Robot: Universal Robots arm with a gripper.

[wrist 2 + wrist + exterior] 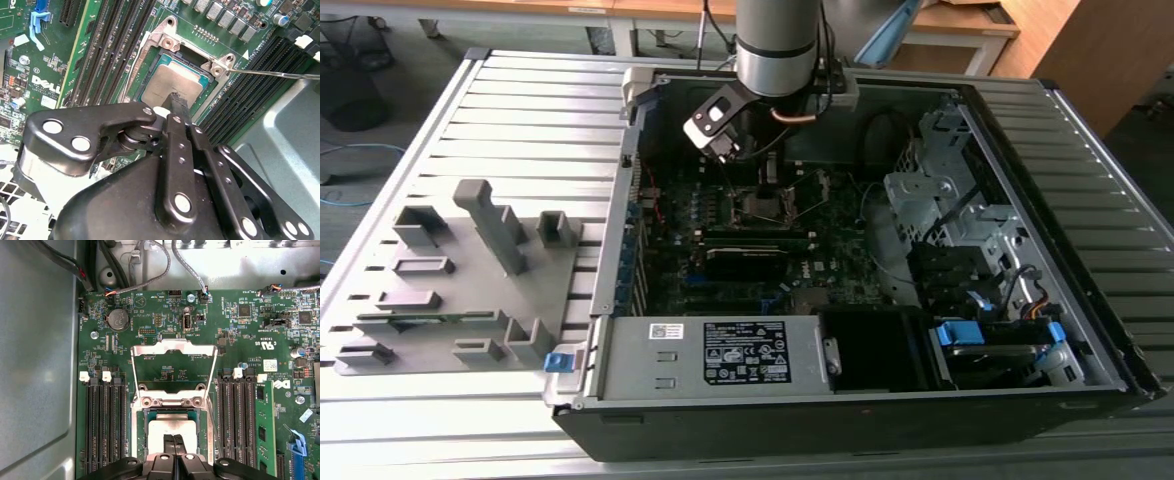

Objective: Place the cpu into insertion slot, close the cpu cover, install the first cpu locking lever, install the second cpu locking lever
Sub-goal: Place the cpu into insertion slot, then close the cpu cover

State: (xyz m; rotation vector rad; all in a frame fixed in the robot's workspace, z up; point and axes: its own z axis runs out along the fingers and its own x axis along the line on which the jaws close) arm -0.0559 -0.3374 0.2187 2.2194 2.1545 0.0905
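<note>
The cpu [170, 82], a flat square with a dull silver-grey top and a thin green edge, lies seated in the insertion slot [144, 435], a black square socket edged with bright stamped metal. The gripper [174, 439], matte black links with shiny round rivets, has its two narrow fingers drawn together, only a thin seam between them. Their tips are at the chip's top; whether they touch it I cannot tell. The cpu cover [174, 346], a thin shiny steel frame with a square window, stands swung up off the socket. A locking lever [275, 74], a slim bright wire rod, juts out beside it. In the exterior view the socket sits upper middle, inside a dark open computer case [1107, 340] on a ribbed grey table [520, 110].
</note>
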